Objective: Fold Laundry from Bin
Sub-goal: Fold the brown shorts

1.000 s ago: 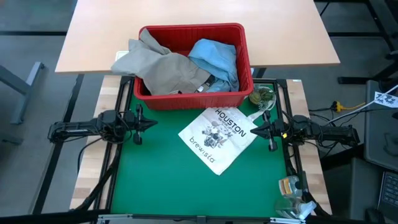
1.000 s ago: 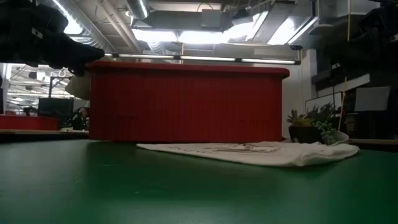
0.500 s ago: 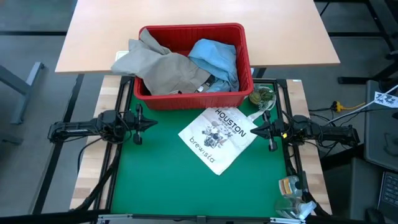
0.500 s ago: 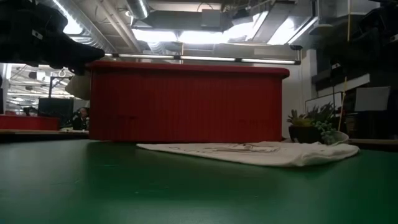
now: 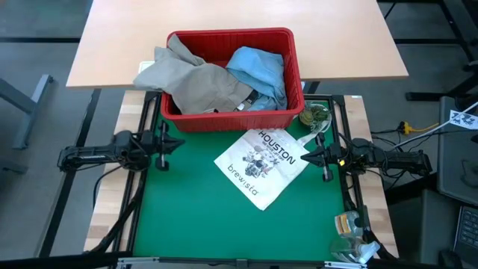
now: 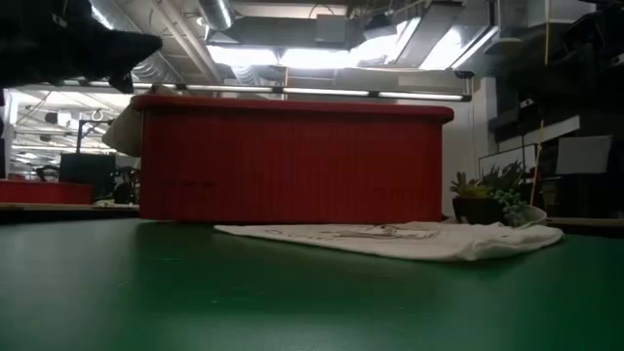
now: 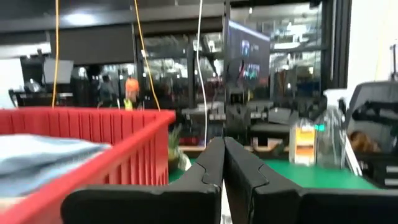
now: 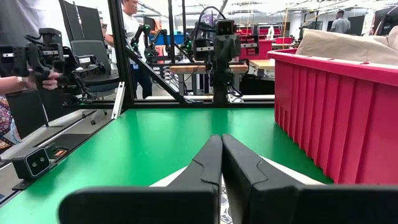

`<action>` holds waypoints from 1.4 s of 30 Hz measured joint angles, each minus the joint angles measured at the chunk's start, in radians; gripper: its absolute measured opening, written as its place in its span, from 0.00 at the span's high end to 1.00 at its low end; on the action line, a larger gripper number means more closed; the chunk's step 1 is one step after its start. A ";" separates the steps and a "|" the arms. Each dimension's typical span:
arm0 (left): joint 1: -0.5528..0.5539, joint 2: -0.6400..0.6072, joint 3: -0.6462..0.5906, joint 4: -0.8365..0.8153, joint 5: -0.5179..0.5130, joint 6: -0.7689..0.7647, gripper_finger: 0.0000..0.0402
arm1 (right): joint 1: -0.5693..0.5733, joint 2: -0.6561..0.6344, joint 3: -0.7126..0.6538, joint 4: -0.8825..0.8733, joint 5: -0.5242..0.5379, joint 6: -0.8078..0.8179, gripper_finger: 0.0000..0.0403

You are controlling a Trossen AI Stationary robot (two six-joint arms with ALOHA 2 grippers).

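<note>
The red bin (image 5: 296,75) stands at the far edge of the green mat (image 5: 194,217). In it lies the laundry: a beige garment (image 5: 196,78) draped over the bin's left rim and a light blue shirt (image 5: 260,69). My left gripper (image 5: 179,142) is shut at the mat's left edge, tilted a little upward, with the bin's near wall (image 7: 118,134) beside it. At the mat's right edge my right gripper (image 5: 302,157) is shut and level, pointing across the mat (image 8: 186,134). Both hold nothing.
A white printed tote bag (image 5: 263,166) lies flat on the mat between the grippers, near the right one. A small plant (image 5: 315,116) stands by the bin's near right corner. A person's hand (image 8: 46,79) shows beyond the table's near side.
My left gripper has tipped its fingertips upward and risen slightly, still shut. It shows higher in the low view and shorter from above.
</note>
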 joint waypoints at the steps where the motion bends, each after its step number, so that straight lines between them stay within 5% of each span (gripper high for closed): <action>1: 0.000 0.000 0.000 0.011 0.000 0.000 1.00 | 0.000 0.000 0.000 0.000 0.000 0.000 0.98; 16: 0.000 0.000 0.000 0.171 -0.030 -0.012 0.98 | 0.000 0.000 0.000 0.000 0.000 0.000 0.98; 23: 0.000 0.000 0.000 0.171 -0.257 -0.145 0.81 | 0.000 0.000 0.000 0.000 0.000 0.000 0.98; 33: 0.000 0.012 0.002 0.294 -0.264 -0.166 0.51 | 0.000 0.000 0.000 0.000 0.000 0.000 0.98; 42: 0.000 0.222 0.153 0.297 -0.341 -0.126 0.47 | 0.000 0.000 0.000 0.000 0.033 0.000 0.98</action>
